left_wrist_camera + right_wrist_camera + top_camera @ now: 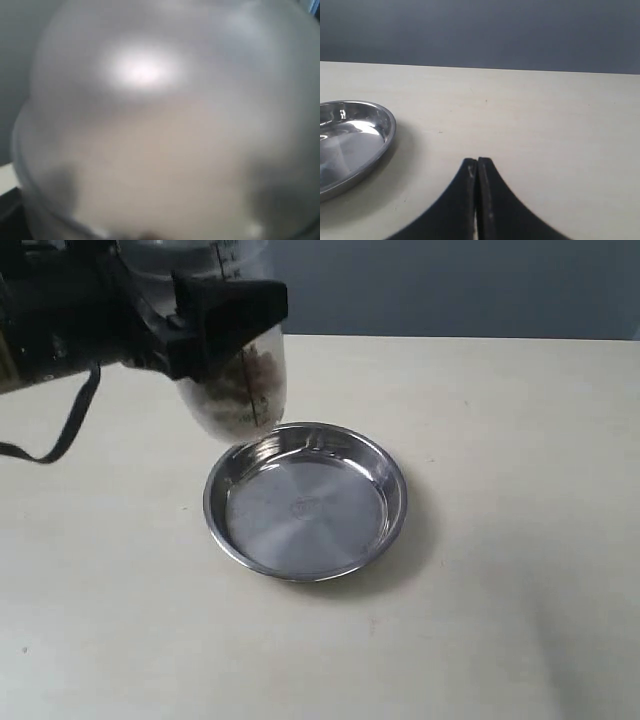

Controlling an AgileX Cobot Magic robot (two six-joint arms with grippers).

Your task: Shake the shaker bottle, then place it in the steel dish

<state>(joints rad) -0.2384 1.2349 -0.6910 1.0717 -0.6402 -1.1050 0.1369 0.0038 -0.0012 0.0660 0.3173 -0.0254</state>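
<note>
Shaker bottle (255, 390), upper left of the exterior view, brownish bits inside, clamped in the left gripper (225, 315). A black cable (65, 430) loops at far left. The bottle's base hangs above the steel dish (300, 510), not touching it. The black measuring marks and the dish's centre stamp are unreadable. The frosted dome fills the left wrist view. The right gripper (477, 175) is pressed closed and empty over the pale table (500, 540) beside the dish.

Boxy black left gripper (222, 328) has a thin black cable (62, 428); right gripper (477, 166) has straight, tapered black fingers (454, 202)
</note>
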